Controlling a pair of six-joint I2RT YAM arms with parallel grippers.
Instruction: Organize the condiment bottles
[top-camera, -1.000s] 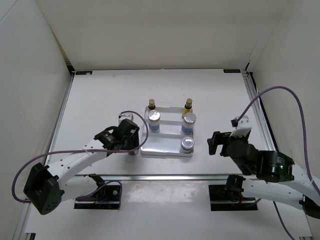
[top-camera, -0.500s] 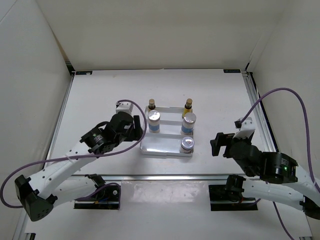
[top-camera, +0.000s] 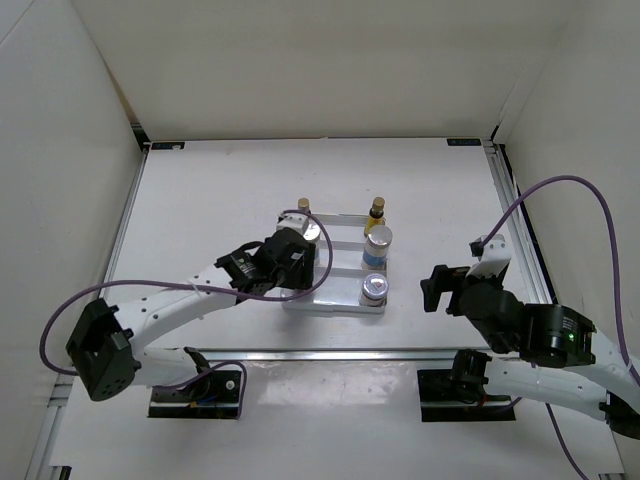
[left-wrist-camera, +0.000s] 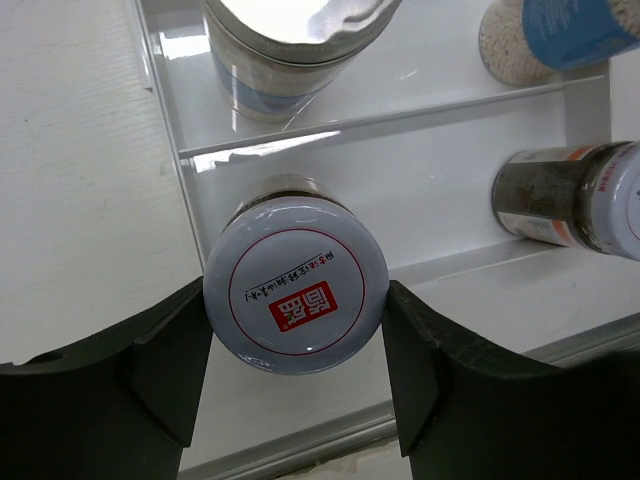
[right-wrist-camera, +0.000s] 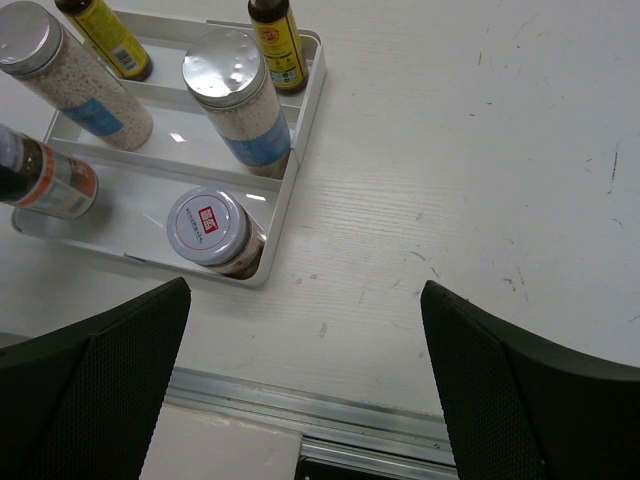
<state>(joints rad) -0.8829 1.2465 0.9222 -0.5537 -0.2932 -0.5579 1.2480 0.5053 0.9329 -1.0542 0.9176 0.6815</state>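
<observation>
Silver-lidded short bottle (left-wrist-camera: 295, 290) is clamped in your left gripper (left-wrist-camera: 295, 335) at the tray (left-wrist-camera: 440, 190); your right gripper (right-wrist-camera: 305, 385) stands spread, empty.

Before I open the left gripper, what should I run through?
1. Grip: the left gripper pinches the short bottle from both sides: ok.
2. Position: the held bottle is over the front step of the white tray: ok.
3. Contact: its base rests on that step: cannot tell.
4. Spacing: it stands apart from the other short bottle: ok.
5. Idle arm: the right gripper is open and off to the side of the tray: ok.
</observation>
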